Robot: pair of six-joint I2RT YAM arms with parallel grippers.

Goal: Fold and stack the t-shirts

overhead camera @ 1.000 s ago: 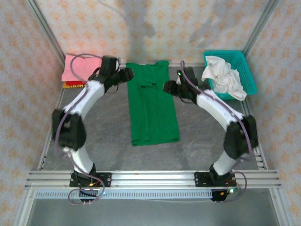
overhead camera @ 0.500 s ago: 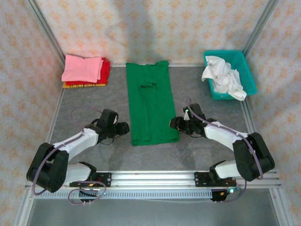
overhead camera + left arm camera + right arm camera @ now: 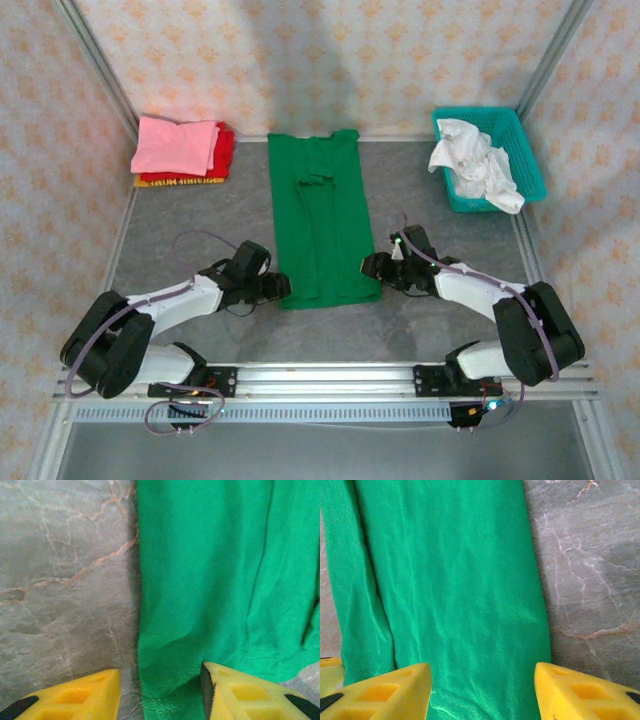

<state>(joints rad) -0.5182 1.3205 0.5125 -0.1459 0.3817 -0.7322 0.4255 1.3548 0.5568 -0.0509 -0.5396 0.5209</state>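
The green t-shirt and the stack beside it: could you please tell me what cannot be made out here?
- Green t-shirt near hem: wrist views, cut off by the bottom edge and yellow fingers.
- Red t-shirt and yellow-orange t-shirt: top view, mostly covered by the pink t-shirt.
- White cloth in basket: top view, crumpled, too small to identify.

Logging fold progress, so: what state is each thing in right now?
green t-shirt: folded into a long strip, lying flat.
pink t-shirt: folded, top of the stack.
red t-shirt: folded, under the pink.
yellow-orange t-shirt: bottom of the stack, edge peeking out.
white cloth: crumpled in the basket.
left gripper: open at the strip's near hem.
right gripper: open, likewise.
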